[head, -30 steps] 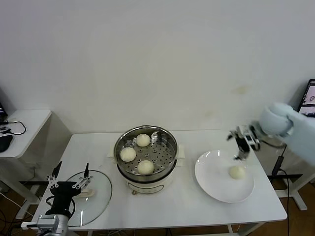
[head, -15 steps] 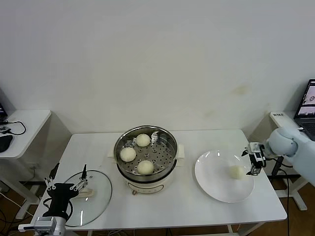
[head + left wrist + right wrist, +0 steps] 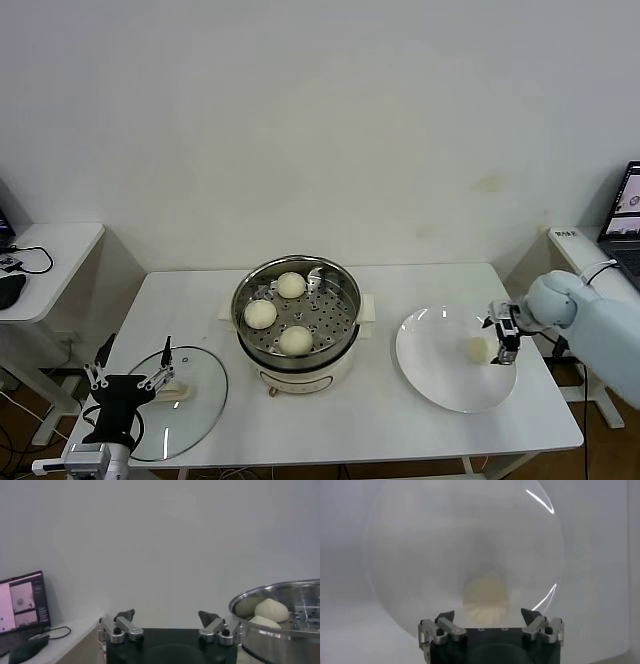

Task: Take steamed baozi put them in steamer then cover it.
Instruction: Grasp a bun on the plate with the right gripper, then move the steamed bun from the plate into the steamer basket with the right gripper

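With three buns in the steamer (image 3: 296, 300), our right gripper (image 3: 499, 334) hangs wide open just beside the last baozi (image 3: 477, 349) on the plate (image 3: 440, 375), where an off-centre squeeze could roll it away; our left gripper (image 3: 127, 371), jaws wide, waits over the cover (image 3: 195, 400).

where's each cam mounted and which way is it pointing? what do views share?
Head: high on the robot, looking forward and down at the table; shows left claw over the cover and right claw at the plate.
Left wrist: low, facing sideways past its open claw to the steamer.
Right wrist: looks down past its open claw at the last baozi.
Shared: steamer in head and left wrist; baozi in head and right wrist.
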{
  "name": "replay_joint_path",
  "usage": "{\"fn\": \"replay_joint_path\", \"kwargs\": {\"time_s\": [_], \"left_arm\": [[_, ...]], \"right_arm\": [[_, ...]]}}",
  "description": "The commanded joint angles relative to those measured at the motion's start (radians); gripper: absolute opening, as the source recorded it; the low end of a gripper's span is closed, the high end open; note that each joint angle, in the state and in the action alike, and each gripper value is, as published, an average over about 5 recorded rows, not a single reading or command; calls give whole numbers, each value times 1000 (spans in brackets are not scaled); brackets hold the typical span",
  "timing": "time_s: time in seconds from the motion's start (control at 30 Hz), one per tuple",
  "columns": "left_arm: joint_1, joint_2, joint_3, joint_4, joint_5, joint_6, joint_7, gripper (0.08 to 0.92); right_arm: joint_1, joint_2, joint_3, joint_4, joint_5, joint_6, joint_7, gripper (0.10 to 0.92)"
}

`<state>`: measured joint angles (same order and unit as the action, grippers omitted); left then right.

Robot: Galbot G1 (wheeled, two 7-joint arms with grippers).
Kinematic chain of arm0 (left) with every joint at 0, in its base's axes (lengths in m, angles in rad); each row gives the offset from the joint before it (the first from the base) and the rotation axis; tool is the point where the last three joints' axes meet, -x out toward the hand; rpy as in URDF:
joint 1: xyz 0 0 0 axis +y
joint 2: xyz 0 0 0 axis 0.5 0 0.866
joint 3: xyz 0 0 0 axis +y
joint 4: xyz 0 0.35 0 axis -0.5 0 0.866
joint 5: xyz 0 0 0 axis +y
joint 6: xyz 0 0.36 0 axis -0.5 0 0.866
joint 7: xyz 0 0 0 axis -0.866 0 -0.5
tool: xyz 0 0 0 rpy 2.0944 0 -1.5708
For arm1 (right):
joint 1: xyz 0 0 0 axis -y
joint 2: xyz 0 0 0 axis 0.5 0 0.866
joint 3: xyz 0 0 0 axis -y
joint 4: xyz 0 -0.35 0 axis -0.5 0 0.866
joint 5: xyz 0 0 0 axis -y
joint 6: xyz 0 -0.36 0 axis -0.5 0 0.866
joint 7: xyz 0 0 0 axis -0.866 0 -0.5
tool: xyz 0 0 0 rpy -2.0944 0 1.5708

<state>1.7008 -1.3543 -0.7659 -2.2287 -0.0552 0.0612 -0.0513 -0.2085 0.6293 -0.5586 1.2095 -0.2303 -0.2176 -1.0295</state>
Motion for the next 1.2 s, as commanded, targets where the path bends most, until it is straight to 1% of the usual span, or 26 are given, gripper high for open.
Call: {"fn": "replay_joint_path", "kwargs": {"time_s": [0.03,0.17,0.27,0.5,0.77,1.03,1.2], "left_arm": [[0,0,1,3,0,-1,0,823],[-1,0,1,5,0,0,0,823],[-2,-1,1,6,0,0,0,823],[-1,-2,1,6,0,-1,0,823],[2,0,1,-2,1,0,0,823],[-4,2,6,-3,2,1,0,823],[-5,3,9,-5,4,1,0,823]], "right_arm": [[-28,78,27,-87,-29,4,7,822],[-35,84,28,-90,-41,0,3,815],[-33,84,32,-96,-48,-4,1,791],[-24,81,35,-95,-50,-9,-11,688],[64,55,-5,-60,-27,-16,-60,610],[348,3,-158,85,116,-67,-79,611],[608,30,-325,173,277,-127,-63,616]]}}
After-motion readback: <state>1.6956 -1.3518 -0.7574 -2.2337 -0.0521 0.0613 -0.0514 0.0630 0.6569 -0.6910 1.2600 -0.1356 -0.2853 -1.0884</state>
